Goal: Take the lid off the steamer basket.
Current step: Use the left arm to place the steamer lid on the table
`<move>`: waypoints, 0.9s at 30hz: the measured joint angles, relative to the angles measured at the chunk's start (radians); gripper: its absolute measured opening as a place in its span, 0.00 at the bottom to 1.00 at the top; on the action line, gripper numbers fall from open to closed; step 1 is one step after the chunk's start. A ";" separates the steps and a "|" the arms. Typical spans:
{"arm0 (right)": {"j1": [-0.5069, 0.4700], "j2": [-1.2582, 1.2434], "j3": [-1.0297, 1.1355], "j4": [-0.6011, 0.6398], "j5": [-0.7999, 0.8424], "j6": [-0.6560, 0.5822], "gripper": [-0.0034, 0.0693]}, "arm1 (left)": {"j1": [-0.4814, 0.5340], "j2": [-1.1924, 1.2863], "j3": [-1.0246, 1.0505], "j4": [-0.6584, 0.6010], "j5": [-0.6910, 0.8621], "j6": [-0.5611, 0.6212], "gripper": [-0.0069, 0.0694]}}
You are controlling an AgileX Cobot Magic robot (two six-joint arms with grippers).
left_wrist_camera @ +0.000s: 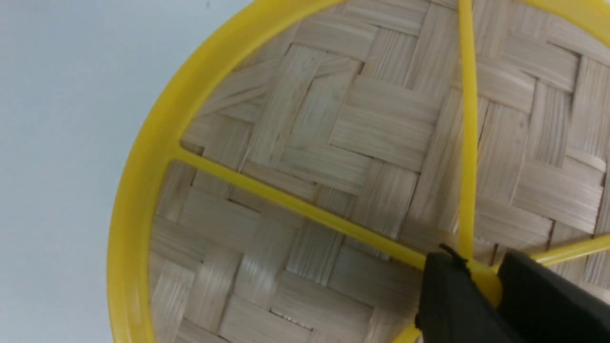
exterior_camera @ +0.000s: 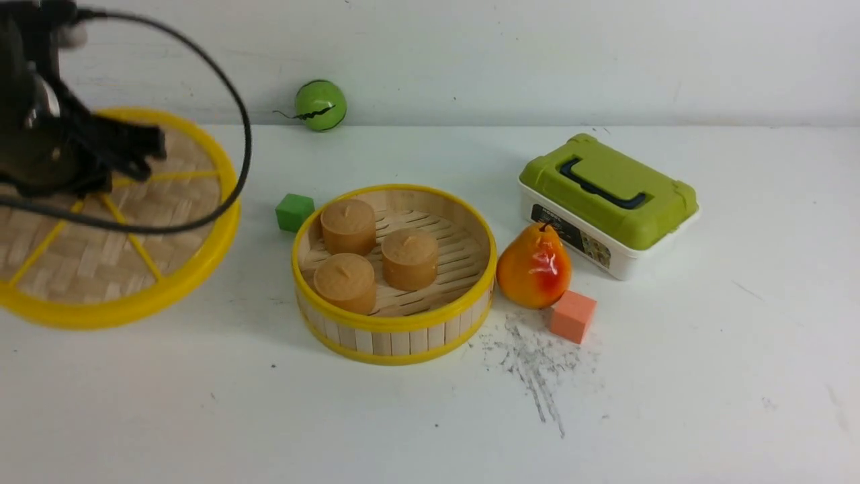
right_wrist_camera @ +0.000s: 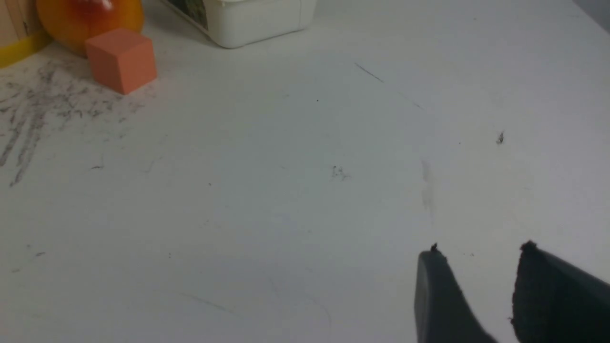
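Note:
The lid (exterior_camera: 101,269), a woven bamboo disc with a thick yellow rim and yellow spokes, hangs tilted in the air at the far left, well clear of the steamer basket (exterior_camera: 396,333). My left gripper (exterior_camera: 131,158) is shut on the lid's yellow centre knob; the left wrist view shows the two black fingers (left_wrist_camera: 448,295) clamped on the knob with the lid (left_wrist_camera: 333,143) filling the picture. The basket stands open at the table's middle with three brown cakes (exterior_camera: 348,225) inside. My right gripper (right_wrist_camera: 479,252) is open and empty over bare table; it does not show in the front view.
A green cube (exterior_camera: 294,212) sits left of the basket. A pear (exterior_camera: 534,267) and an orange cube (exterior_camera: 573,316) lie to its right, with a white box with a green lid (exterior_camera: 608,202) behind them. A green ball (exterior_camera: 320,105) rests by the back wall.

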 joint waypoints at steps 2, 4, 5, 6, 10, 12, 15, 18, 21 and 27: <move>0.000 0.000 0.000 0.000 0.000 0.000 0.38 | 0.019 0.033 0.058 0.005 -0.090 -0.029 0.23; 0.000 0.000 0.000 0.000 0.000 0.000 0.38 | 0.024 0.076 0.086 0.006 -0.144 -0.043 0.23; 0.000 0.000 0.000 0.000 0.000 0.000 0.38 | 0.024 0.107 0.091 0.007 -0.178 -0.048 0.23; 0.000 0.000 0.000 0.000 0.000 0.000 0.38 | 0.024 0.127 0.093 0.006 -0.196 -0.048 0.23; 0.000 0.000 0.000 0.000 0.000 0.000 0.38 | 0.024 0.207 0.092 -0.012 -0.244 -0.058 0.23; 0.000 0.000 0.000 0.000 0.000 0.000 0.38 | 0.024 0.226 0.092 -0.018 -0.245 -0.065 0.23; 0.000 0.000 0.000 0.000 0.000 0.000 0.38 | 0.024 0.240 0.092 -0.028 -0.251 -0.075 0.28; 0.000 0.000 0.000 0.000 0.000 0.000 0.38 | 0.024 0.234 0.092 -0.052 -0.257 -0.078 0.40; 0.000 0.000 0.000 0.000 0.000 0.000 0.38 | 0.024 0.202 0.092 -0.094 -0.252 -0.080 0.50; 0.000 0.000 0.000 0.000 0.000 0.000 0.38 | 0.024 -0.055 0.094 -0.119 -0.252 -0.077 0.36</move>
